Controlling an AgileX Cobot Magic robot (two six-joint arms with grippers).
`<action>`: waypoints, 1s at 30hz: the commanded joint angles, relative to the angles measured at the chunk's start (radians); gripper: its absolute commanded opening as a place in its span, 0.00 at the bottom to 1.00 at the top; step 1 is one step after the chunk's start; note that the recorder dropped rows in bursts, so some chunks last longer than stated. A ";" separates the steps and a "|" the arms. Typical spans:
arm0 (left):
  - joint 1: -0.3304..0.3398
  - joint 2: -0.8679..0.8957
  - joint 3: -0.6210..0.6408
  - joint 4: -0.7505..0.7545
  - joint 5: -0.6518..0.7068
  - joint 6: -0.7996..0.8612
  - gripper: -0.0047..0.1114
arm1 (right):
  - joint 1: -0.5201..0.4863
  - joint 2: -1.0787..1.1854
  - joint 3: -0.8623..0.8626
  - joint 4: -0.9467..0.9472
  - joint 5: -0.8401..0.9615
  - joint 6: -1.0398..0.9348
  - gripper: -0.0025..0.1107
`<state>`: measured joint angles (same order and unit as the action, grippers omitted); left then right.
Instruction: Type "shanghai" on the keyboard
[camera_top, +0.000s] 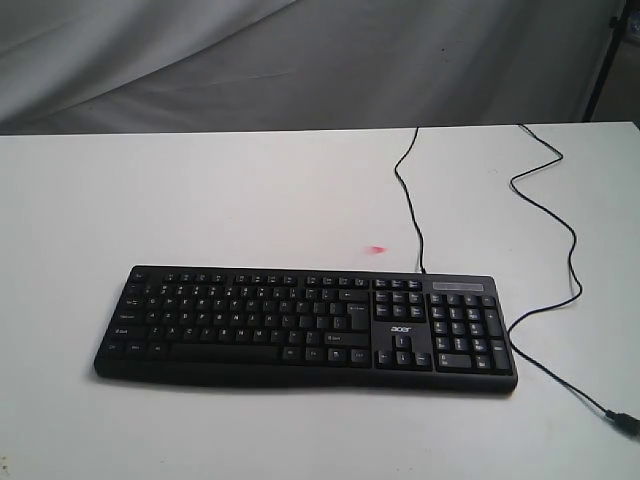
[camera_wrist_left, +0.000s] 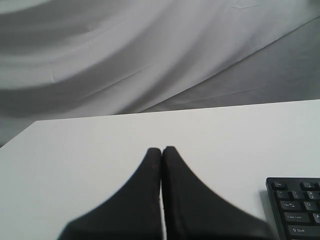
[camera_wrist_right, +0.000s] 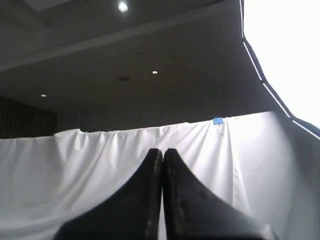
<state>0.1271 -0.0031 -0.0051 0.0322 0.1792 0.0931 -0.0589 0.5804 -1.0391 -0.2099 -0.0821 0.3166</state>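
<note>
The wide black keyboard (camera_top: 305, 328) with white-lettered keys, a number pad and a small white "acer" logo lies flat on the white table (camera_top: 200, 200); its thin black cable (camera_top: 408, 190) runs off the far edge. Neither arm appears in the exterior view. My left gripper (camera_wrist_left: 161, 150) is shut, its black fingers pressed together above bare table, with the keyboard's corner (camera_wrist_left: 296, 207) off to one side. My right gripper (camera_wrist_right: 162, 151) is shut too and points up at a white curtain and a dark ceiling, with no keyboard in its view.
A second black cable (camera_top: 560, 230) snakes over the table's right side and ends in a plug (camera_top: 625, 422) near the front right edge. A small pink mark (camera_top: 377, 249) lies behind the keyboard. Grey cloth (camera_top: 300, 60) hangs behind the table.
</note>
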 joint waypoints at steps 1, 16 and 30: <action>-0.004 0.003 0.005 -0.001 -0.005 -0.003 0.05 | -0.001 0.125 -0.197 -0.034 0.242 -0.039 0.02; -0.004 0.003 0.005 -0.001 -0.005 -0.003 0.05 | -0.001 0.567 -0.691 0.514 0.826 -0.844 0.02; -0.004 0.003 0.005 -0.001 -0.005 -0.003 0.05 | 0.001 0.883 -0.753 0.873 1.070 -1.307 0.02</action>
<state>0.1271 -0.0031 -0.0051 0.0322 0.1792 0.0931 -0.0589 1.4151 -1.7862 0.5729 0.9360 -0.8690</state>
